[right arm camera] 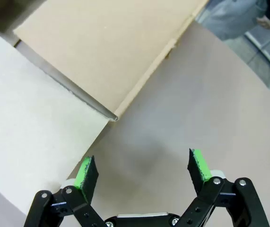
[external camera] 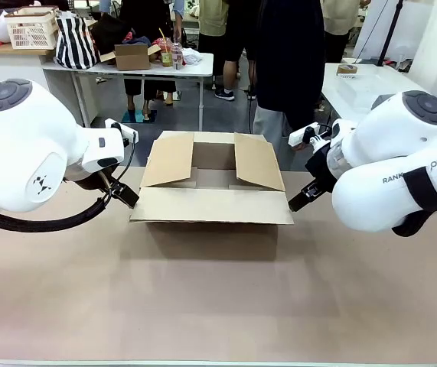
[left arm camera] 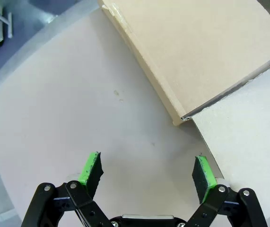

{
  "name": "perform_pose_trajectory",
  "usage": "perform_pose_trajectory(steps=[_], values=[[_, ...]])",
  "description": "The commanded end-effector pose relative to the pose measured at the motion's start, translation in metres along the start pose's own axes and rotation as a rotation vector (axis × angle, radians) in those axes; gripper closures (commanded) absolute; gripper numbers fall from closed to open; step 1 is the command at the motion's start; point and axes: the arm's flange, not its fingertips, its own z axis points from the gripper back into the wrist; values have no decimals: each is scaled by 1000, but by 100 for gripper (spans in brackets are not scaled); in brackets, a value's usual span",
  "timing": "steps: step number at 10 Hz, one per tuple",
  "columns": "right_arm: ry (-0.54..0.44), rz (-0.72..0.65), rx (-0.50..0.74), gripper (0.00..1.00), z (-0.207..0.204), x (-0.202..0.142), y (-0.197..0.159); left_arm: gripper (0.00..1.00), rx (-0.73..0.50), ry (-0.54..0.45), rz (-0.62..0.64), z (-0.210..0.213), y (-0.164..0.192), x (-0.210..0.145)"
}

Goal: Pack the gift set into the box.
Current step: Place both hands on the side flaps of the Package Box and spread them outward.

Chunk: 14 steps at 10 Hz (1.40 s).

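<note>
The cardboard box [external camera: 212,205] sits with its front flap spread toward the tabletop's [external camera: 218,306] near edge. The left tool [left arm camera: 146,171] and right tool [right arm camera: 142,170] hover wide open and empty beside its near corners.

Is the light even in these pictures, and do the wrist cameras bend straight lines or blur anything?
Front view: soft even light, no glare; the box throws a faint shadow on the table. Left wrist view: sharp, the left gripper in focus, but the table edge bows. Right wrist view: the same bowing, and a soft grey shadow near the right gripper.
</note>
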Motion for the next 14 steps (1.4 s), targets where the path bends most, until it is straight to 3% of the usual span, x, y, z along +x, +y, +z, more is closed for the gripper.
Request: perform_pose_trajectory(steps=[1,6,7,8,9,10,11,12,13,14], values=[[-1,0,0,0,0,0,0,0,0,0,0,0,0,0],[0,0,0,0,0,0,0,0,0,0,0,0,0,0],[122,-28,34,0,21,-10,-11,0,-46,60,29,11,5,-3],[186,-43,119,0,42,-21,-23,0,-85,118,43,28,13,-8],[264,-63,121,0,72,-27,-32,0,-164,156,59,52,20,-13],[227,-94,136,0,102,-30,-38,0,-191,196,77,80,23,-14],[104,-185,154,0,132,-27,-41,0,-240,126,83,113,22,-14],[-25,-250,219,0,154,-22,-40,0,-305,-12,87,140,18,-13],[-112,-331,285,0,166,-19,-43,0,-422,-190,79,160,18,-13],[-132,-443,251,0,168,-17,-49,0,-381,-231,98,164,19,-12]])
